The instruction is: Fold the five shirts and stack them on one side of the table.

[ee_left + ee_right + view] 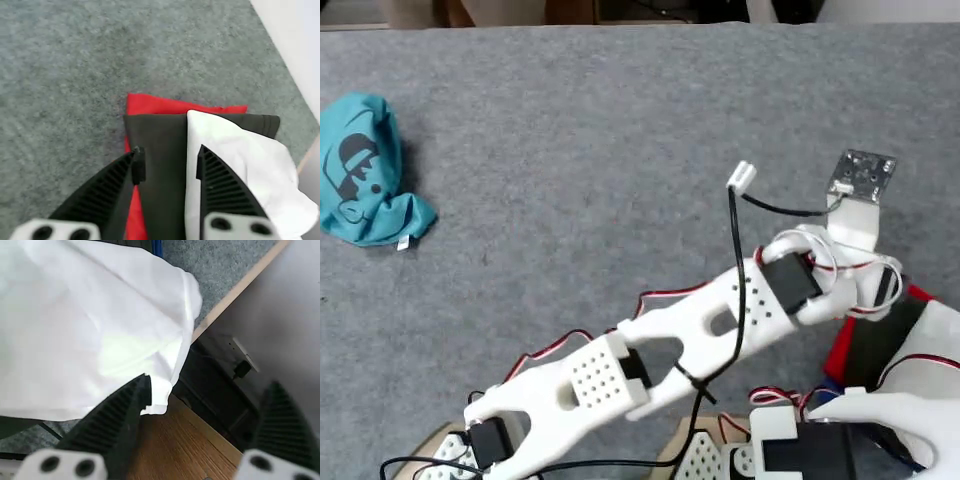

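Note:
A crumpled teal shirt (365, 170) lies at the far left of the grey table (580, 130). At the near right edge a stack holds a red shirt (150, 106) at the bottom, a black shirt (160, 140) over it and a white shirt (235, 150) on top. The red shirt (842, 350) and black shirt (880, 340) peek out under my left arm (750, 300). My left gripper (167, 162) hovers part open well above the black shirt. Beside the white shirt (75, 315), which droops over the table edge, my right gripper (210, 392) is spread wide open and holds nothing.
The table's wooden edge (240, 287) runs close to the stack, with wooden floor (170, 440) and a power strip (240, 357) below. A cable with a white connector (741, 178) hangs over the left arm. The right arm's base (820, 445) sits at the near edge.

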